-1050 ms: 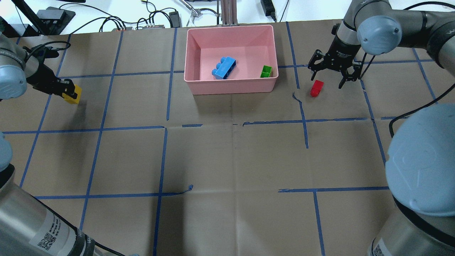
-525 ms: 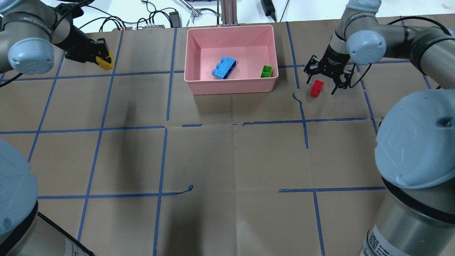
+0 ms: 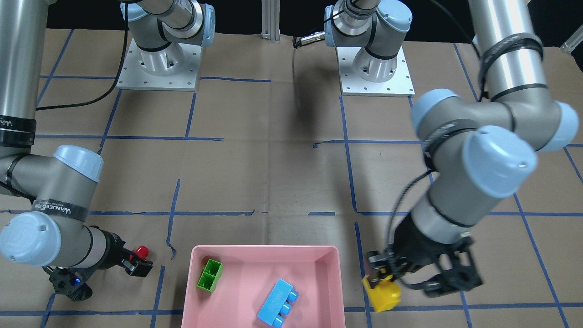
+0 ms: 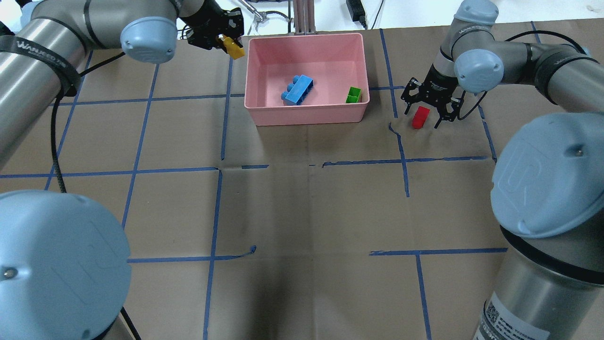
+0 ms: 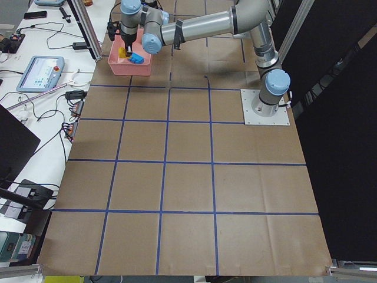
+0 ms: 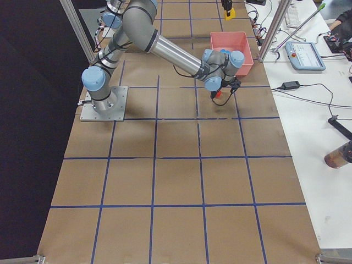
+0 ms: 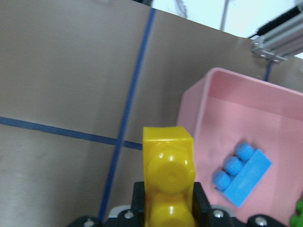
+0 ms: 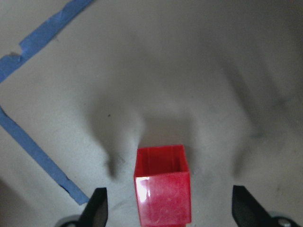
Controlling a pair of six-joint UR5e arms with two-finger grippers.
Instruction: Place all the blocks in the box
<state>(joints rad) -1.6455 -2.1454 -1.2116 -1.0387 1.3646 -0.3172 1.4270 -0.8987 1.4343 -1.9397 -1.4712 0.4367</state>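
Note:
The pink box stands at the table's far middle; it also shows in the front view and the left wrist view. In it lie the blue block and the green block. My left gripper is shut on the yellow block, held in the air just outside the box's left wall. The red block lies on the table right of the box. My right gripper is open, with one finger on each side of it.
The table is brown paper with a grid of blue tape. Cables and power units lie past the far edge, behind the box. An aluminium post stands right behind the box's far wall.
My left arm has carried the yellow block from the table's left edge up and rightwards to the box's far left corner. My right gripper has shifted left and down over the red block.

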